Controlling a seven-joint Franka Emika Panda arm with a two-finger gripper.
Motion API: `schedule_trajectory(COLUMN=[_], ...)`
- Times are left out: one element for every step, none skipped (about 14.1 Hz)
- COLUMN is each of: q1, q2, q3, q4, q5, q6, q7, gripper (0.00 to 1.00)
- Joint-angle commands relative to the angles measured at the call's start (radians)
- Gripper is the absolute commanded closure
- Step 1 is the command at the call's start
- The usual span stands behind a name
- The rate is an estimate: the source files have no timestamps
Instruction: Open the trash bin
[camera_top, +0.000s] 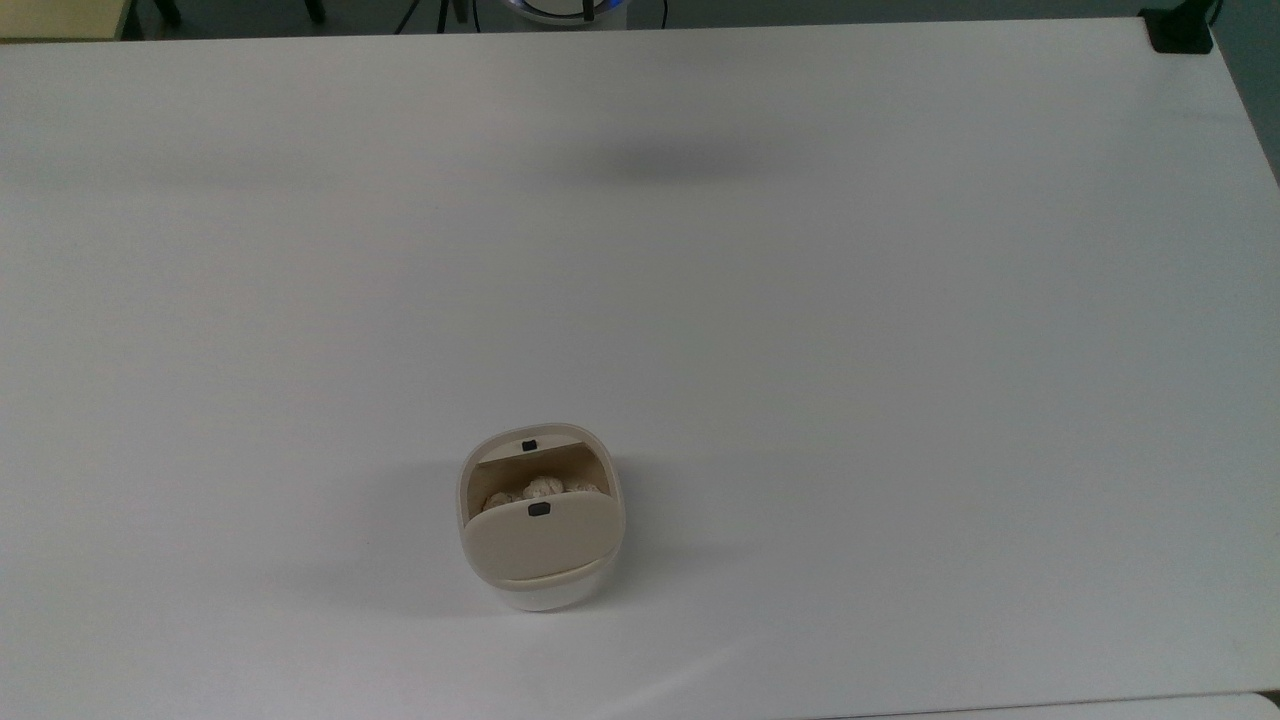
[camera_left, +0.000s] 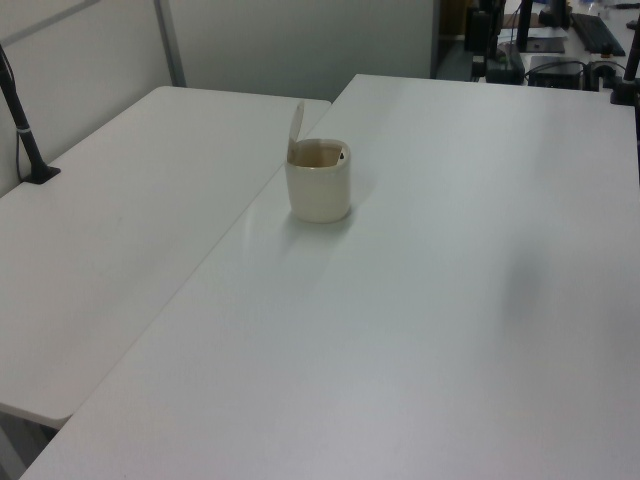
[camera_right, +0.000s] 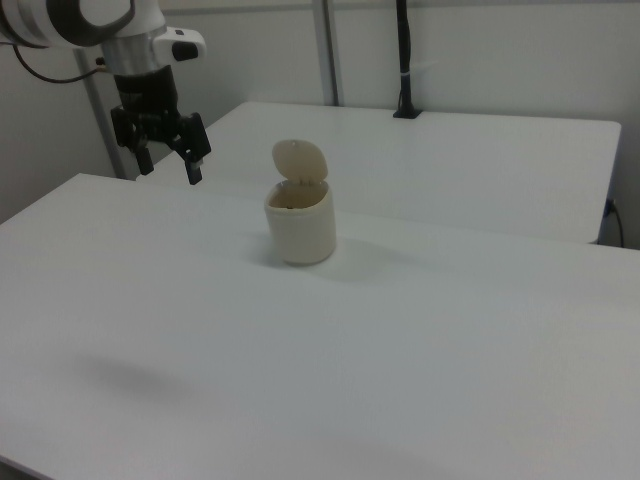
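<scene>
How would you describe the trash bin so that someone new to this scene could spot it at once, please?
On the large white table, look in the top view's lower middle, well away from the gripper that hangs open in the air. There stands the trash bin, small and rounded-square with a white body. Its beige hinged lid is raised, showing crumpled pale scraps inside.
</scene>
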Motion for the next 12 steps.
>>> schedule_trajectory(q1=[0.068, 0.068, 0.066, 0.059, 0.057, 0.057, 0.056, 0.056, 0.056, 0.056, 0.056, 0.056], q2=[-0.009, -0.007, -0.006, -0.007, -0.007, -0.007, -0.009, -0.009, -0.007, -0.007, -0.007, -0.007], q3=[-0.074, -0.074, -0.072, -0.069, -0.069, -0.069, -0.066, -0.065, -0.063, -0.060, -0.060, -0.060], q4=[0.009, 0.009, 0.009, 0.009, 0.009, 0.009, 0.009, 0.009, 0.009, 0.009, 0.009, 0.009], q5=[-0.020, -0.018, -0.018, -0.015, -0.014, -0.012, -0.011, -0.011, -0.011, -0.012, -0.011, -0.011], q6=[-0.021, -0.019, -0.019, -0.019, -0.021, -0.022, -0.021, -0.018, -0.016, -0.018, -0.018, -0.019], q7=[0.026, 0.031, 0.031, 0.031, 0.031, 0.032, 0.037, 0.040, 0.040, 0.040, 0.040, 0.040], gripper=[0.00, 0.00, 0.00, 0.00, 0.00, 0.00, 0.00, 0.00, 0.00, 0.00, 0.00, 0.00])
